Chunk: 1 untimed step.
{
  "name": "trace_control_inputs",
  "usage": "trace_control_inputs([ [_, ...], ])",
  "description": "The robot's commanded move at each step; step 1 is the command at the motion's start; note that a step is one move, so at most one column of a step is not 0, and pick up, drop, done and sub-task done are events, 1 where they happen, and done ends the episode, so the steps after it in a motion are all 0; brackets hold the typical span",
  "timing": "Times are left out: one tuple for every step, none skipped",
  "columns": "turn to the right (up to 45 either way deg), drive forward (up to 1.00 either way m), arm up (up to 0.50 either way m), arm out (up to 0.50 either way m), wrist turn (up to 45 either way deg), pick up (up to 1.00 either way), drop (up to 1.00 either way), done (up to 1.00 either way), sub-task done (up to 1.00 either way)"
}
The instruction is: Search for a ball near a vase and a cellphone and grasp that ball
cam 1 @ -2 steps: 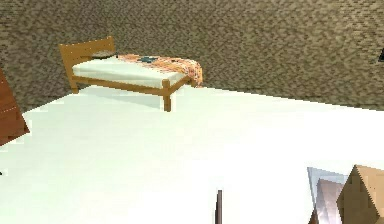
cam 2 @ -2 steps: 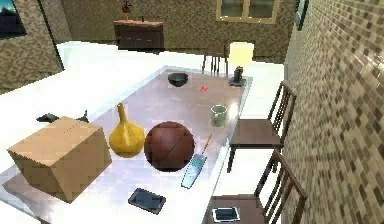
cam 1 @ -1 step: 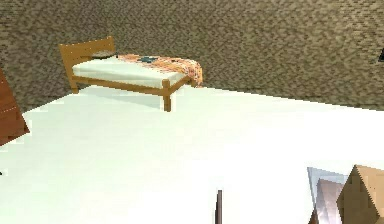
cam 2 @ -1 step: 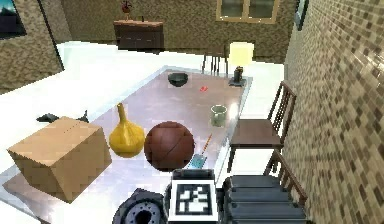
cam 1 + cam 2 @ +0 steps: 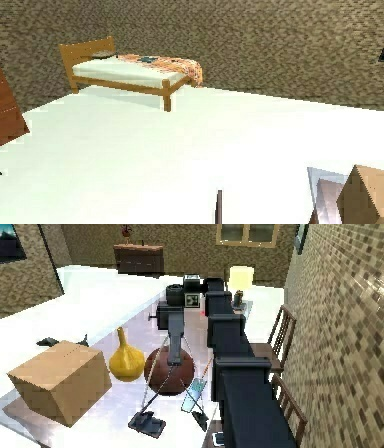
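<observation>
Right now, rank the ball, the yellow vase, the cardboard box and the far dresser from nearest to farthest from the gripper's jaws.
Arm side view, from the gripper:
1. The ball, just below it in the picture.
2. The yellow vase, left of the ball.
3. The cardboard box, farther left.
4. The dresser, at the far wall.

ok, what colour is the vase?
The vase is mustard yellow; the arm side view shows it best.

Ball (image 5: 160,374): dark reddish-brown sphere, sitting on the bench (image 5: 112,412), partly hidden from this angle. Vase (image 5: 124,359): yellow, round belly, narrow neck, upright, just beside the ball on the arm side view's left. Small dark flat piece near the ball is one of the gripper's fingertips.
</observation>
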Motion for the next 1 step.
trace_control_inputs([
  [0.0,0.0,0.0,0.0,45.0,0.0,0.0,0.0,0.0],
])
